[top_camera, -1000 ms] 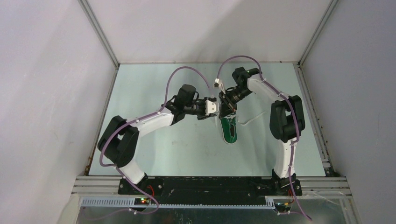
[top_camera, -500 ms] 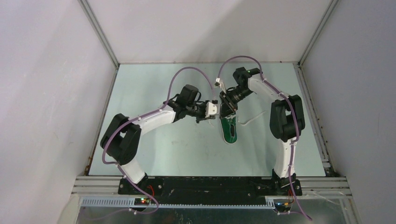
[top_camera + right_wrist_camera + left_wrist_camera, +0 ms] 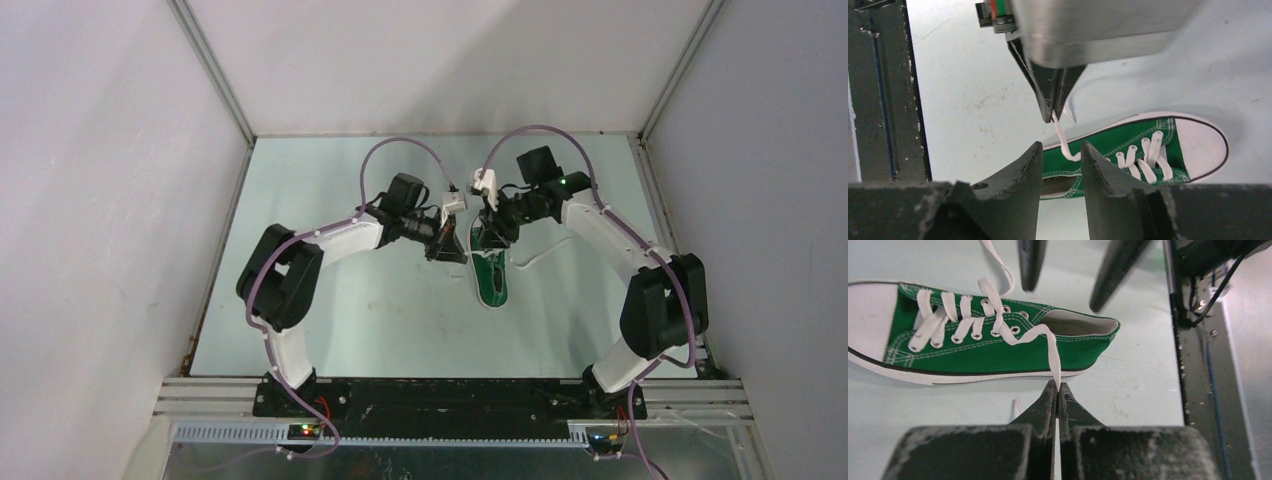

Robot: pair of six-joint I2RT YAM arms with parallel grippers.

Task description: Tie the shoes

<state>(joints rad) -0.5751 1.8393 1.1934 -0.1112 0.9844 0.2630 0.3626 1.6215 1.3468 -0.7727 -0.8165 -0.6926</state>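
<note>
The left gripper (image 3: 1056, 391) clamps the lace (image 3: 1054, 360), centre frame. Hold it taut while the parted right gripper (image 3: 1062, 147) closes near the shoe (image 3: 998, 352).

Toe cap (image 3: 865, 310) partly cut off at left edge

A robotics lab test cell: plain grey panels (image 3: 100, 200) in aluminium framing (image 3: 213, 75) wall a pale green counter (image 3: 300, 180) beyond and beside the fingers (image 3: 1044, 407), with a black mounting rail (image 3: 450, 395) behind them.
</note>
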